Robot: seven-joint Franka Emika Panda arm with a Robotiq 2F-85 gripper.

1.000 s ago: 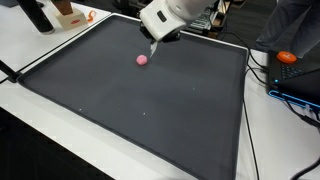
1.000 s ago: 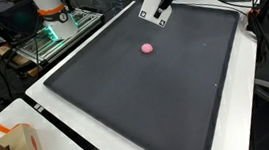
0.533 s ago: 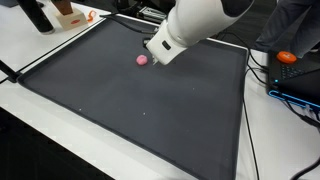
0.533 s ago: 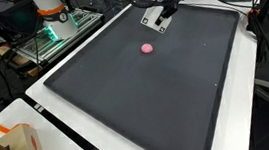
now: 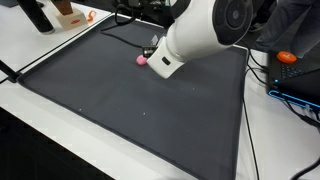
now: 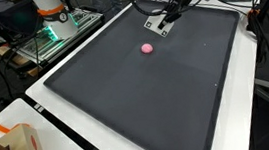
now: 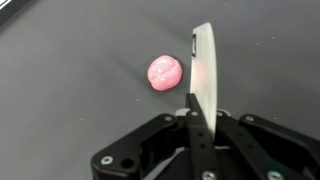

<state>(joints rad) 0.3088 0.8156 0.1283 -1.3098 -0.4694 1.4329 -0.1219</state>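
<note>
The tool (image 7: 196, 113) was closed, its jaws pressed on a thin, pale, flat thing in the wrist view. It hung low over the dark mat (image 5: 130, 110) on the table (image 5: 40, 125), just beside the pink ball (image 7: 165, 73), which lay on the mat untouched.

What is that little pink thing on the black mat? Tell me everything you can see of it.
The pink lump is small, roundish and slightly uneven, with a dull, wrinkled surface that looks like soft dough or putty. It lies whole and alone on the dark mat, towards its far end in both exterior views. In the wrist view the gripper stands just beside it, with a narrow gap showing between them. Only the mat seems to touch it.
</note>
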